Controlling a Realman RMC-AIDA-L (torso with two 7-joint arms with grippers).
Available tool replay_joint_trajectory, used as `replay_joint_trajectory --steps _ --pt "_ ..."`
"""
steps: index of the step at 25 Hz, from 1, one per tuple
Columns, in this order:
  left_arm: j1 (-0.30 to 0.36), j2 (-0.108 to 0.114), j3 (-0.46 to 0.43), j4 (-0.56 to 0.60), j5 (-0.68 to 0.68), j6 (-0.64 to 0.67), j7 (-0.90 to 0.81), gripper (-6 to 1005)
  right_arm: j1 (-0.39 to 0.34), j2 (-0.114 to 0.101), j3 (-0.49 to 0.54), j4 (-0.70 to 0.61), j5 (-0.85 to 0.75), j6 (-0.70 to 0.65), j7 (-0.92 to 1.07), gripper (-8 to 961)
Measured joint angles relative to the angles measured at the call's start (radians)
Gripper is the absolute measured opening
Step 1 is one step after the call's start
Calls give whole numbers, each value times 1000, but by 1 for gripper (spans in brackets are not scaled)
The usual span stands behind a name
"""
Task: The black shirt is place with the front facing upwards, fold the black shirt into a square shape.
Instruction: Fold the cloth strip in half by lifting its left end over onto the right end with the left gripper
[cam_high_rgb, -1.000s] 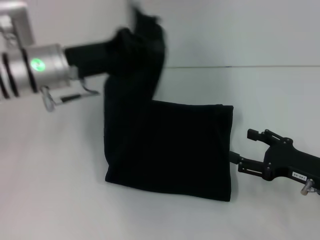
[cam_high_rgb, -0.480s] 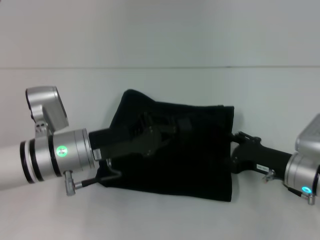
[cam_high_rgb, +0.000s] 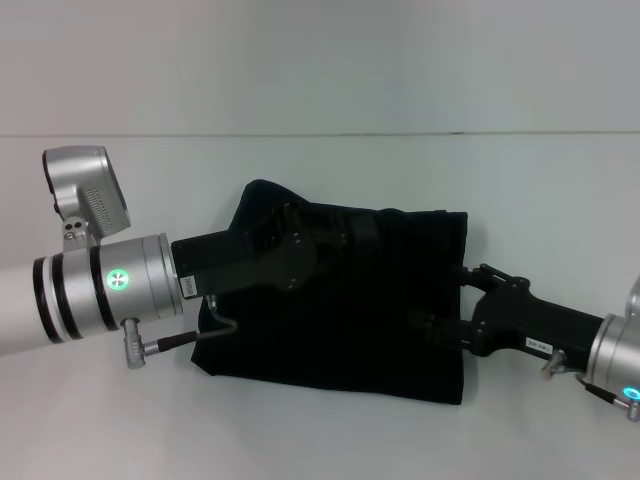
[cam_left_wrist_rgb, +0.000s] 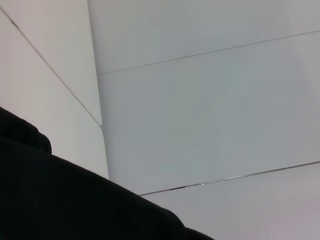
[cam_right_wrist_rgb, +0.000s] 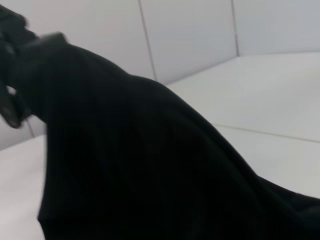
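The black shirt (cam_high_rgb: 340, 310) lies folded in a rough rectangle on the white table (cam_high_rgb: 320, 170), about centre of the head view, plain black side up, no lettering visible; its far-left corner is bunched and rounded, right edge fairly straight, near-right corner flat. The left gripper (cam_high_rgb: 335, 242) reaches in from the left over the far part of the shirt, its black body low on the cloth, fingers dark against dark fabric, but shut together; it looks to be touching or just above the top layer near the far edge. Silver wrist with a green light sits left of the shirt, just beside its left edge. The right gripper (cam_high_rgb: 440, 325) comes in from the right at the shirt's right edge, fingertips overlapping the cloth around mid-height of that edge; jaws wide open, black on black, so it is not clamped on the fabric. In the left wrist view black cloth fills the lower corner with white wall panels (cam_left_wrist_rgb: 200, 100) behind. In the right wrist view the shirt fills most of the frame as a humped dark mass, white surface beyond it.
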Motion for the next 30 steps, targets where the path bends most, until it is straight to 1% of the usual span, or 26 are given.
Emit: replay_joint_trajectory --steps 5,11,16,19,23,25,30 --pt "0 -2 5 0 0 0 4 13 44 4 -9 42 -4 27 -1 945" --pt "-4 -3 11 -5 3 12 13 14 121 6 5 83 7 158 3 945" --pt "-2 -1 56 -9 6 39 20 16 182 6 15 90 97 266 1 946" --pt "0 -8 94 -10 7 39 33 17 202 4 15 68 148 290 -4 946" --pt "-5 -29 141 -19 6 -2 81 18 215 3 15 19 171 293 -4 945" --pt "-13 -36 154 -37 4 -36 110 19 218 3 15 2 175 301 -7 945" --pt "-61 -40 172 -141 6 -184 206 21 221 3 13 -20 176 332 -13 944"
